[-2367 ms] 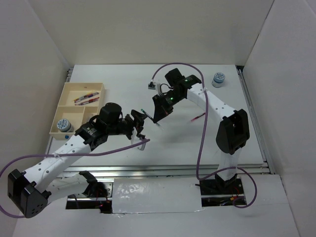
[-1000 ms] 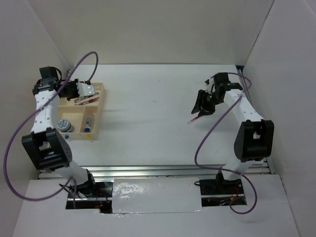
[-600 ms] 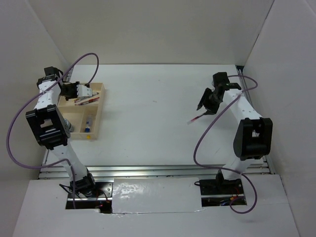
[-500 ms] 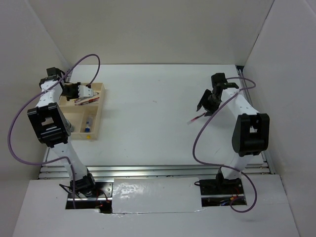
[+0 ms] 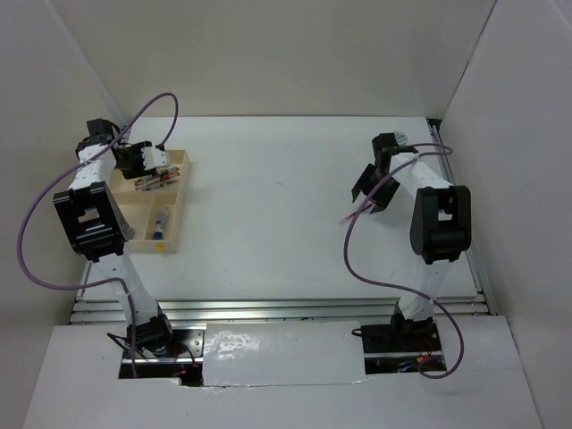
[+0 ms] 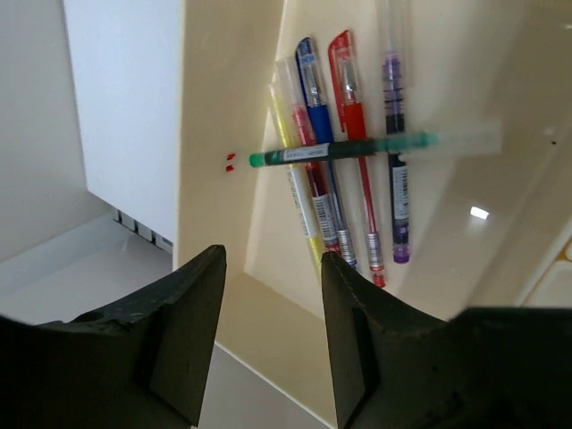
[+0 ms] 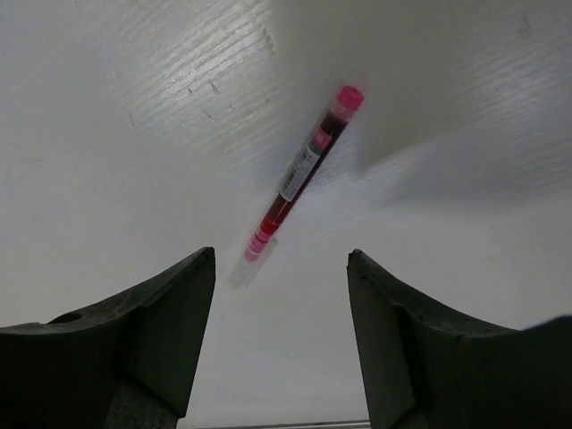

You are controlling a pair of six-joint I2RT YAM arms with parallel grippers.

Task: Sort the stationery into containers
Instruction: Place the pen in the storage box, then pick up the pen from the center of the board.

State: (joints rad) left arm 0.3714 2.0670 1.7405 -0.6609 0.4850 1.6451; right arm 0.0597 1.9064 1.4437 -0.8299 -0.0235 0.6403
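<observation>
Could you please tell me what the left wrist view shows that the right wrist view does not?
Only the left wrist view: the shallow light-wood tray, one compartment holding a row of yellow, red, blue and purple pens with a blurred green-ended pen across them. Only the right wrist view: a slim pink-red pen lying alone on the white table. Both: the arm's own dark fingers, left claw and right claw, open and holding nothing.

The tray [image 6: 214,134] is pale cream wood. It shows a yellow pen [image 6: 313,243], blue pen [image 6: 311,85], red pen [image 6: 350,103], purple pen [image 6: 393,89] and green pen [image 6: 304,154]. The pink-red pen [image 7: 302,174] bears a white label on a white table [image 7: 134,134].
</observation>
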